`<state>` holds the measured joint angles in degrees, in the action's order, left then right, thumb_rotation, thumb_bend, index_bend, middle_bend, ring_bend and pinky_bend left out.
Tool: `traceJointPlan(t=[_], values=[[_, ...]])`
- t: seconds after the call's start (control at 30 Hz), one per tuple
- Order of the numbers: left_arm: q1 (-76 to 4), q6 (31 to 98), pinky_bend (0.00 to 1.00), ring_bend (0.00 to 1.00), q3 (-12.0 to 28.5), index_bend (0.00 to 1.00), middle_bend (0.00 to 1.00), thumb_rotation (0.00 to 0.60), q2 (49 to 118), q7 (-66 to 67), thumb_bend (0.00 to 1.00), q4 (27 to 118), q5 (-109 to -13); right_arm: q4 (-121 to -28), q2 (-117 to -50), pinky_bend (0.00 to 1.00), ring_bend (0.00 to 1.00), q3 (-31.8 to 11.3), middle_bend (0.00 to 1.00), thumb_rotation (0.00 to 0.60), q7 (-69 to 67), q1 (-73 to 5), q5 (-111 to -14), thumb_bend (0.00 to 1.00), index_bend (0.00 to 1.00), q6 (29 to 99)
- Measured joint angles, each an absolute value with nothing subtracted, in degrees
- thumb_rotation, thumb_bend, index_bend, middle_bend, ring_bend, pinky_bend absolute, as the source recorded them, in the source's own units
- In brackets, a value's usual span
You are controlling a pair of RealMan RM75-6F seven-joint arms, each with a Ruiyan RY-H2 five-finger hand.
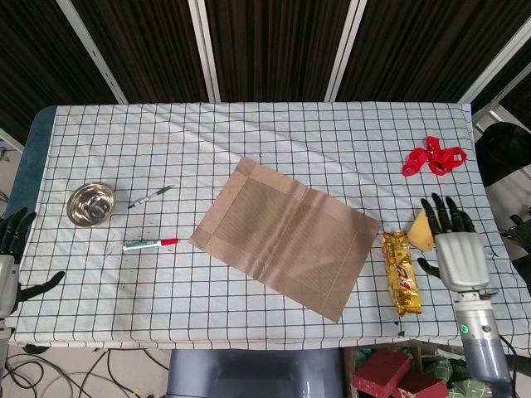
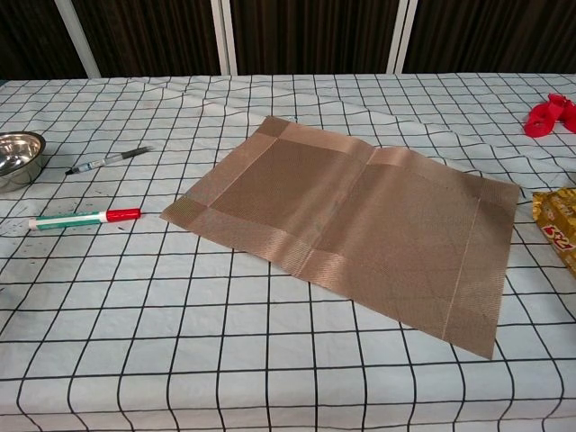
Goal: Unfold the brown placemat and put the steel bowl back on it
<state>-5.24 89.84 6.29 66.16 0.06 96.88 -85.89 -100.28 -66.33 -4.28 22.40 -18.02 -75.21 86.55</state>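
Observation:
The brown placemat (image 1: 286,234) (image 2: 351,216) lies unfolded and flat in the middle of the checked tablecloth. The steel bowl (image 1: 91,204) (image 2: 18,157) stands on the cloth far to the left, apart from the mat. My right hand (image 1: 452,247) is at the table's right edge, empty with fingers spread, over the yellow sponge, well clear of the mat. My left hand (image 1: 10,257) hovers off the table's left edge, fingers apart and empty. Neither hand shows in the chest view.
A black pen (image 1: 150,196) (image 2: 108,160) and a red-capped marker (image 1: 149,244) (image 2: 83,218) lie between bowl and mat. A gold snack bar (image 1: 401,273) (image 2: 558,236) and yellow sponge (image 1: 422,234) sit right of the mat. Red plastic rings (image 1: 433,157) (image 2: 549,113) lie at the far right.

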Motion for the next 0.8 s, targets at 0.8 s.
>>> traceJointPlan(t=[0.8], values=[[-21.59,72.61,0.00,0.00,11.57,0.12,0.04,0.600,72.39,35.31,0.05,106.55,-77.91,-90.12,-62.87,0.17,0.00,-4.72,0.00,0.600,-1.77,-7.67,-81.85,0.07,0.00,92.67]])
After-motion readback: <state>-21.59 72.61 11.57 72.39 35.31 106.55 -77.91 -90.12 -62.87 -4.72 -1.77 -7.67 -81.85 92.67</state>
